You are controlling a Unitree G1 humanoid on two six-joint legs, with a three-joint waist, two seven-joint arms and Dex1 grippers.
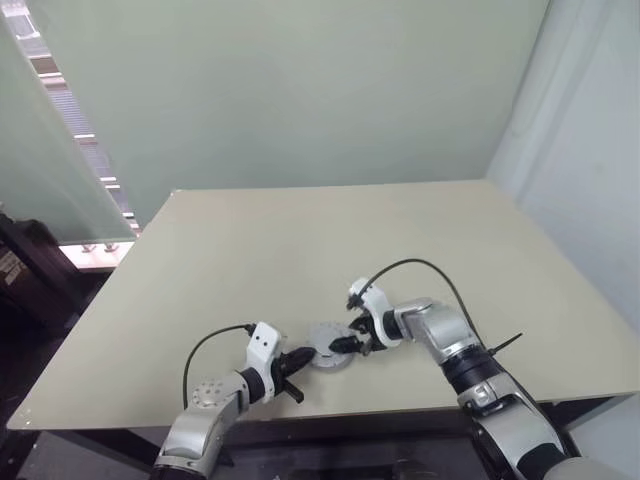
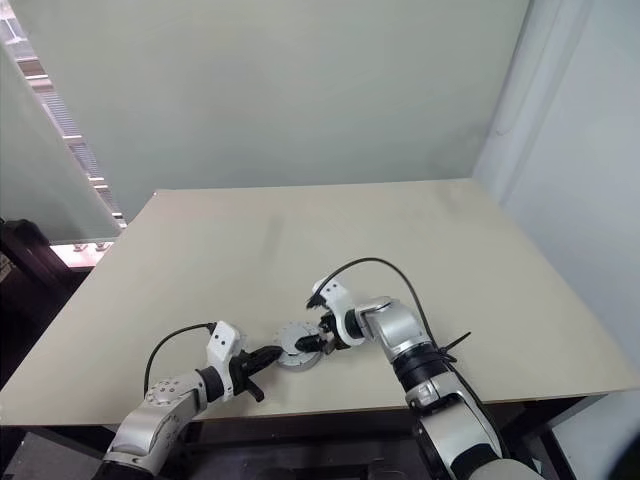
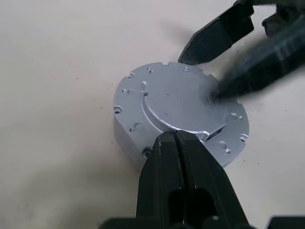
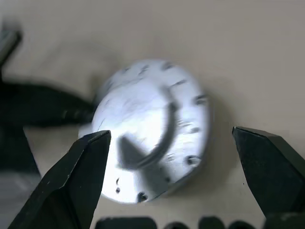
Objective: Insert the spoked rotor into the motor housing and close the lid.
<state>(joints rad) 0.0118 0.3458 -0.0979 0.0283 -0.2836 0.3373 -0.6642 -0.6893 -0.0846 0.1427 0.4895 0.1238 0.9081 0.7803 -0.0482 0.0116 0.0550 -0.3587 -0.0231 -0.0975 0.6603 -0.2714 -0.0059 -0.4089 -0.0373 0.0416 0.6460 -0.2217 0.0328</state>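
Beige, smooth and matte is the table top, which stands against a pale green wall; on the right side hangs a whitish curtain, and on the left a bright strip of window with a dark object under it.

Near the front edge of the table, between the 2 grippers, rests the motor housing with the lid on top of it. Together they make 1 low silver-grey cylinder that lies flat, its round face turned up. The face has small holes near the rim and a curved raised line; being round, it shows no long axis.

The left gripper has its 2 fingers pressed together, the tips at the near rim of the lid. The right gripper has its fingers spread wide, standing on both sides of the disc and holding nothing.
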